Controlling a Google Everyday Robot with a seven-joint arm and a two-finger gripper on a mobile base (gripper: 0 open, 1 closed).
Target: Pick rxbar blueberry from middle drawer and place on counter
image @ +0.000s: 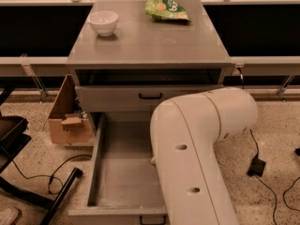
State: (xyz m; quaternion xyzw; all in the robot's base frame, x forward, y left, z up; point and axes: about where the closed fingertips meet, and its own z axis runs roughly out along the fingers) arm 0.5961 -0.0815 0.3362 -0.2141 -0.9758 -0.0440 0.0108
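Middle drawer (95, 163) is sitting pulled out at 6 o'clock, below the counter surface (145, 43). White arm (197, 144) is covering its right side, w/ elbow bending at 3 o'clock. Gripper is hiding behind the arm, so can't tell jaws' state. Rxbar blueberry isn't showing in the visible part of the drawer; can't tell where it's lying. White bowl (103, 22) is sitting at 11 o'clock on the surface, green snack bag (167, 9) at 1 o'clock. Cardboard box (68, 121) is standing on the floor at 9 o'clock.
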